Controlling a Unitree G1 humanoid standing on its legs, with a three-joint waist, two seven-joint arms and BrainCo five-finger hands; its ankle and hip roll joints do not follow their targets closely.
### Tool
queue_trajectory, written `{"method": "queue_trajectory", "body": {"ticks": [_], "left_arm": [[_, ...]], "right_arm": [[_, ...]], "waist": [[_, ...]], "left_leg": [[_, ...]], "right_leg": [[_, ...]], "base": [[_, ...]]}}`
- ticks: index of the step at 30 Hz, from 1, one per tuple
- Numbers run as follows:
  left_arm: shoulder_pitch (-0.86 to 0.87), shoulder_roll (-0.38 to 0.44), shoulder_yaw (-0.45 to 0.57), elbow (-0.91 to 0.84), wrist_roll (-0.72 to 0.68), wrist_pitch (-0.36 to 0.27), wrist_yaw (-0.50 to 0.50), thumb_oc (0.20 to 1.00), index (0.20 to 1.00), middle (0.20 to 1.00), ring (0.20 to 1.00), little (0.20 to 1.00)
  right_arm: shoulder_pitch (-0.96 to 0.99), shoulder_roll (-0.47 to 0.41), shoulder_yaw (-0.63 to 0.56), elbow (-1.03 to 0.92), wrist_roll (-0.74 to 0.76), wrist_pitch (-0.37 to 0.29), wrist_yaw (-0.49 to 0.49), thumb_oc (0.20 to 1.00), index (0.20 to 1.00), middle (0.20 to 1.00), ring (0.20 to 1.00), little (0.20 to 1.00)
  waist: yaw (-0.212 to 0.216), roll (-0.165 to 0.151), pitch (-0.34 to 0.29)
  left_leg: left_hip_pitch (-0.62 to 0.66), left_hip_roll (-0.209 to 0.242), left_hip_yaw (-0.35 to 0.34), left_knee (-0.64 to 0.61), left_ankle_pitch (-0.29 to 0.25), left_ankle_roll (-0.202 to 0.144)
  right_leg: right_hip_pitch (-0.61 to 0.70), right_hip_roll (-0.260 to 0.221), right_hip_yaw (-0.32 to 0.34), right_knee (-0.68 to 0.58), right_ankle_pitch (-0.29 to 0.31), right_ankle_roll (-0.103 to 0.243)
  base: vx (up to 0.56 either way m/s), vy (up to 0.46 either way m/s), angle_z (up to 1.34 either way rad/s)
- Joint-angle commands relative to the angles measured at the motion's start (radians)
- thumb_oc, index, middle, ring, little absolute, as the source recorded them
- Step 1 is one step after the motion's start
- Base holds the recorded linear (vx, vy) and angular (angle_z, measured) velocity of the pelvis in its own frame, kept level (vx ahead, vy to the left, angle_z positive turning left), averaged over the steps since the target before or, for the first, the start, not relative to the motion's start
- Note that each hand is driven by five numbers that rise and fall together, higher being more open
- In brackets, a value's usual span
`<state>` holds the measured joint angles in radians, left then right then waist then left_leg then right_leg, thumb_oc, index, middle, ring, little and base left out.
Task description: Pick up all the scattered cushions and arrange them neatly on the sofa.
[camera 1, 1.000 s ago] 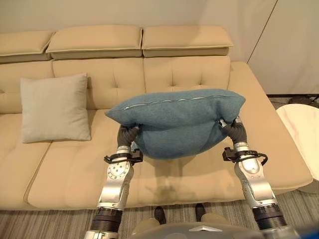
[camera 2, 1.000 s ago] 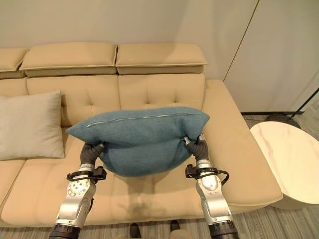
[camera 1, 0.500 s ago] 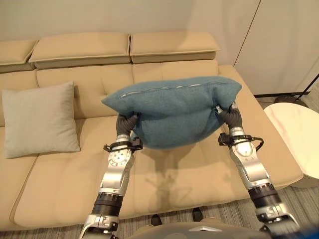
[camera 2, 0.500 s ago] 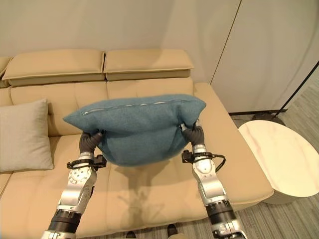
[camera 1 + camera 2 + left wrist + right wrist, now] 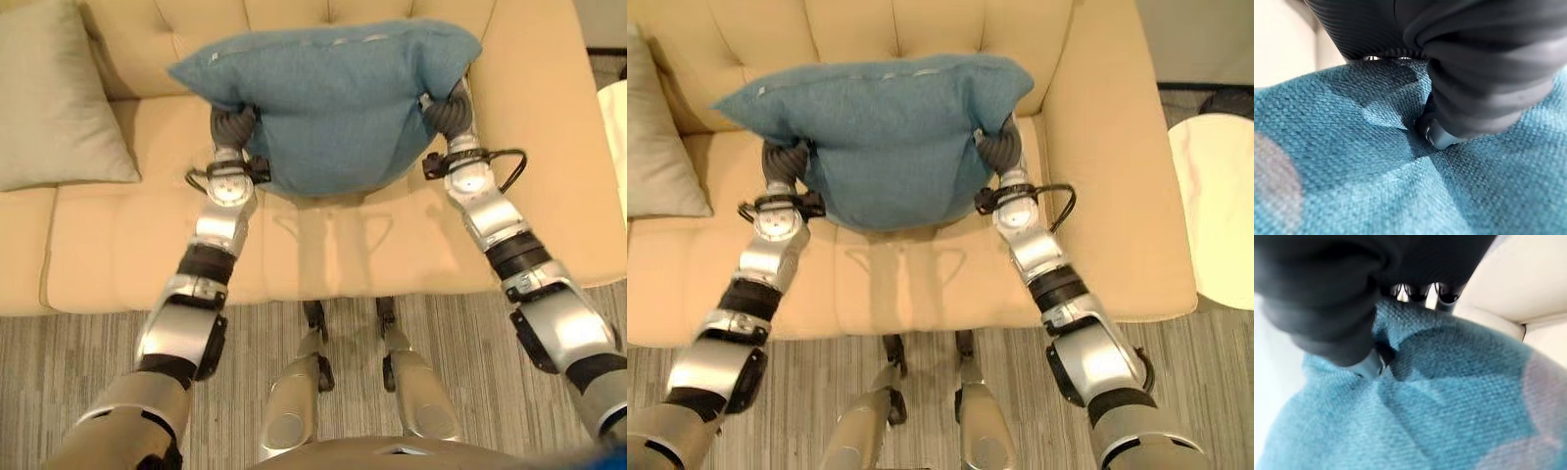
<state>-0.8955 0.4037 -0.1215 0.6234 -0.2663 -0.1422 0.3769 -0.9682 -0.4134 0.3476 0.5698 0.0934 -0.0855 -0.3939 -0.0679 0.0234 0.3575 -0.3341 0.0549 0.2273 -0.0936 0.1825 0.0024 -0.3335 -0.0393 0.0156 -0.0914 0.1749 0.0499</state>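
Both hands, left (image 5: 233, 125) and right (image 5: 448, 110), clamp the blue cushion (image 5: 328, 98) above the sofa (image 5: 118, 245); a grey cushion (image 5: 54, 98) leans nearby.

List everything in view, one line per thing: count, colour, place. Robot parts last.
Blue cushion: one, teal blue, held up over the sofa seat between both robot hands, a zip along its far edge.
Grey cushion: one, light grey, leaning against the sofa back to the robot's left.
Sofa: one, beige, tufted back, straight ahead of the robot.
Side table: one, white top, on the floor past the sofa's right arm.
Floor: grey, striped, in front of the sofa.
Left robot hand: one, dark ribbed cover, thumb pinching the blue cushion's left end.
Right robot hand: one, dark ribbed cover, thumb pinching the blue cushion's right end.
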Motion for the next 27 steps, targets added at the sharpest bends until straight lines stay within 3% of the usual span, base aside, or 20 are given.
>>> {"method": "queue_trajectory", "body": {"ticks": [1,10,19,27], "left_arm": [[-0.168,0.037,-0.050,-0.058,-0.010,-0.142,0.008,0.200,0.200,0.200,0.200,0.200],[-0.262,0.054,-0.060,-0.057,-0.019,-0.145,0.029,0.200,0.200,0.200,0.200,0.200],[-0.365,0.105,-0.108,0.092,-0.015,-0.130,0.031,0.200,0.200,0.200,0.200,0.200],[-0.404,0.110,-0.102,0.055,-0.026,-0.145,0.046,0.200,0.200,0.200,0.200,0.200]], "right_arm": [[-0.152,0.023,0.008,-0.080,-0.038,-0.097,-0.013,0.200,0.200,0.200,0.200,0.200],[-0.257,-0.010,0.020,-0.067,-0.043,-0.103,-0.063,0.200,0.200,0.200,0.200,0.200],[-0.329,-0.007,0.067,0.033,-0.049,-0.095,-0.076,0.200,0.200,0.200,0.200,0.200],[-0.393,-0.045,0.090,0.038,-0.040,-0.092,-0.093,0.200,0.200,0.200,0.200,0.200]], "waist": [[0.007,-0.013,-0.075],[0.004,-0.020,-0.005],[-0.004,-0.019,-0.007],[-0.004,-0.016,0.009]], "left_leg": [[0.087,-0.005,-0.074,0.006,-0.107,-0.094],[0.110,-0.009,-0.084,0.006,-0.112,-0.099],[0.038,-0.006,-0.097,0.006,-0.109,-0.104],[0.049,-0.008,-0.099,0.006,-0.112,-0.106]], "right_leg": [[0.070,-0.040,-0.007,0.004,-0.015,0.048],[0.091,-0.044,-0.016,0.004,-0.015,0.046],[0.027,-0.053,-0.017,0.004,-0.011,0.047],[0.032,-0.048,-0.018,0.004,-0.014,0.045]], "base": [[0.00,0.000,0.00],[0.01,-0.020,0.06],[0.01,-0.009,0.00],[0.03,-0.005,0.02]]}}
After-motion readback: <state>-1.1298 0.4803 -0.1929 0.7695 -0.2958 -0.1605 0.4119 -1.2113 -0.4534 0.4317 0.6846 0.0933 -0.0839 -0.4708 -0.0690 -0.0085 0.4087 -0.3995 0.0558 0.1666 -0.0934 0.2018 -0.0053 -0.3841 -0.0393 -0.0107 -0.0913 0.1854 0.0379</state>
